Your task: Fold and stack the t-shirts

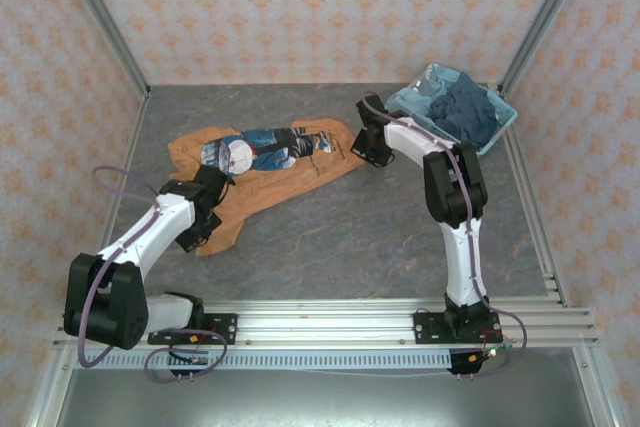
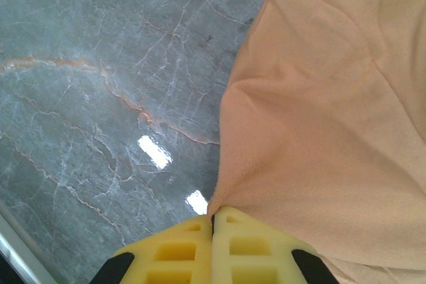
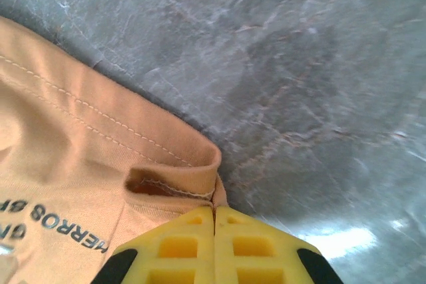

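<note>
Grey marbled tabletop [image 1: 380, 237] lay under me, closed in by peach patterned walls [image 1: 300, 7]. The orange t-shirt [image 1: 270, 182] sprawled across the middle left of it, rumpled and skewed, with its dark multicoloured print [image 1: 265, 150] facing up.

My left gripper [image 2: 213, 221] had its jaws pressed together on a plain edge of that shirt at the near left end. The cloth fanned away from the pinch in soft creases. My right gripper [image 3: 214, 211] was likewise clamped on the shirt, on the stitched hem [image 3: 166, 187] at the far right end, where the edge curled over just ahead of my fingertips and black lettering [image 3: 60, 224] ran beside it.

I judged the shirt light, limp and quick to sag, so it would hold no shape of its own and would drape between my two holds. The doubled hem seemed the surer place to grip; thin single cloth might slide out under a pull. The glossy surface should let it drag easily.

The pale blue basket [image 1: 497, 107] stood just beyond my right gripper in the far right corner, with a navy t-shirt [image 1: 465, 112] heaped inside. I reckoned it the one thing my right arm could knock.
</note>
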Controlling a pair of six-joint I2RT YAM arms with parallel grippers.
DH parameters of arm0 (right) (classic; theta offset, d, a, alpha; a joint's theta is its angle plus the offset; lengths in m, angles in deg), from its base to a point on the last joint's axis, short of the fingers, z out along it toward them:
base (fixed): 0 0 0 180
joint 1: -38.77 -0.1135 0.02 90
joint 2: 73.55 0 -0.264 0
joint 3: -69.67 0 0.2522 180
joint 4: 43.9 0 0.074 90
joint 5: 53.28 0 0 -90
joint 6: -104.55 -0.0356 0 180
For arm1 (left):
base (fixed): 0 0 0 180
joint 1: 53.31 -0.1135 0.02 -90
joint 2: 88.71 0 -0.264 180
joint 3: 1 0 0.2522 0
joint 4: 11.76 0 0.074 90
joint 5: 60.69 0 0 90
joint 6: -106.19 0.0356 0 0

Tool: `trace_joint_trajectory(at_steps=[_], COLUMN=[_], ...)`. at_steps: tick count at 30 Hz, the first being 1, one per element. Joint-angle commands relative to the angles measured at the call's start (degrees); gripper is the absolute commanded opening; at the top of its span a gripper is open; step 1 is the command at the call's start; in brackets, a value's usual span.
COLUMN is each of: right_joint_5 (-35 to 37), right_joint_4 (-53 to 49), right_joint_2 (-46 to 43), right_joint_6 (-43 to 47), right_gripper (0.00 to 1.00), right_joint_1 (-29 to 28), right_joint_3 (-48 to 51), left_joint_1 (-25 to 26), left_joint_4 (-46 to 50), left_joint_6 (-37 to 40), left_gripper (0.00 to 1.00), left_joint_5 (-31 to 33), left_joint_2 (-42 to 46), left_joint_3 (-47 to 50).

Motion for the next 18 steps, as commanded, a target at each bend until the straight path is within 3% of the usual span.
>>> trace_joint_trajectory(at_steps=[1,14,18], right_joint_5=[5.5,10.9,11.2], right_joint_4=[-5.1,-6.6,-7.0], right_joint_2=[-7.5,-24.9,-29.2], right_joint_6=[-0.2,1.8,-0.8], right_gripper=[0.00,0.00,0.15], right_joint_1=[0.1,1.2,4.9], right_joint_3=[2.3,24.3,31.7], left_joint_1=[-0.4,-0.4,-0.3], left_joint_4=[-0.5,-2.8,-3.4], left_joint_6=[1.1,2.0,2.0], left_gripper=[0.00,0.00,0.00], left_joint_5=[0.6,-3.6,-5.3], left_joint_2=[-0.6,-1.5,-1.3], left_joint_3=[-1.7,-0.2,0.9])
